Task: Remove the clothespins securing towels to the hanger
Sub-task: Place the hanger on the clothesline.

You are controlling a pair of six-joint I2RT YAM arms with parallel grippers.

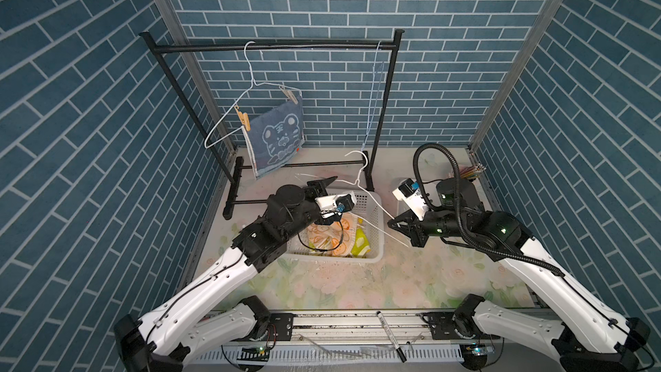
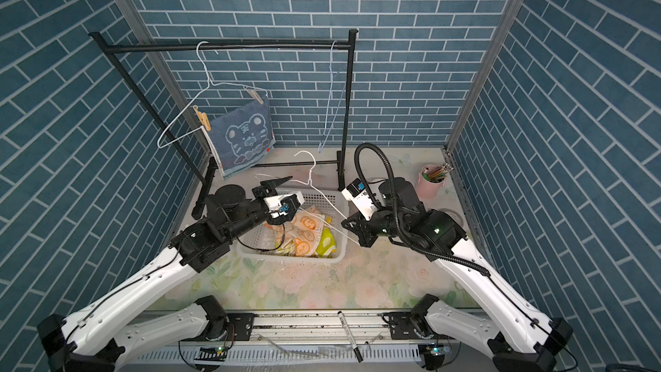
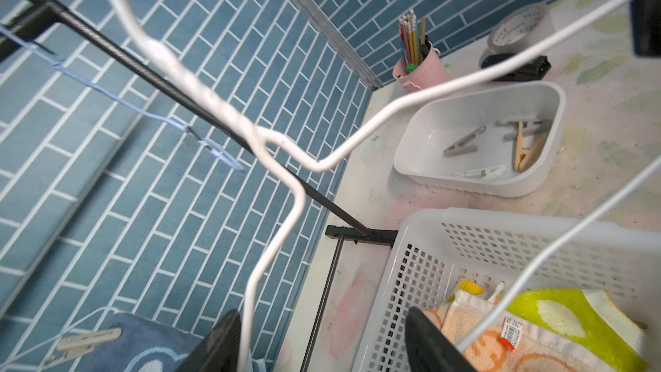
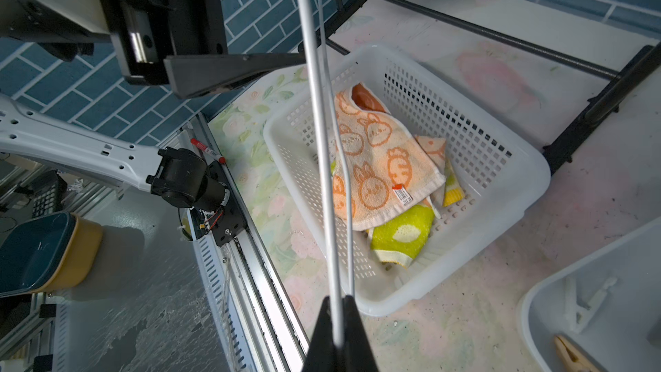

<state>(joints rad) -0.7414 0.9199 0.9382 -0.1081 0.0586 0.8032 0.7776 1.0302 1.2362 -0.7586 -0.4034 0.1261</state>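
A denim-blue tiger towel [image 1: 277, 137] [image 2: 243, 137] hangs from a white hanger on the rack. A tan clothespin [image 1: 242, 118] and a pale clothespin [image 1: 290, 94] pin it there. The orange bunny towel [image 4: 379, 159] and the yellow-green towel [image 4: 400, 237] lie in the white basket [image 4: 500, 159]. A second white hanger [image 1: 361, 187] [image 3: 357, 137], bare, slants over the basket. My right gripper [image 4: 336, 300] [image 1: 391, 225] is shut on its wire. My left gripper [image 3: 322, 313] is open, with the hanger's wire running close by one finger [image 3: 221, 338].
A white tray [image 3: 536, 187] right of the basket holds several loose clothespins [image 3: 461, 143]. Behind it stand a pink pencil cup [image 3: 422, 69] and a tape roll [image 3: 518, 26]. The black rack [image 1: 272, 46] also carries an empty blue hanger [image 1: 372, 101]. A marker [image 1: 390, 334] lies on the front rail.
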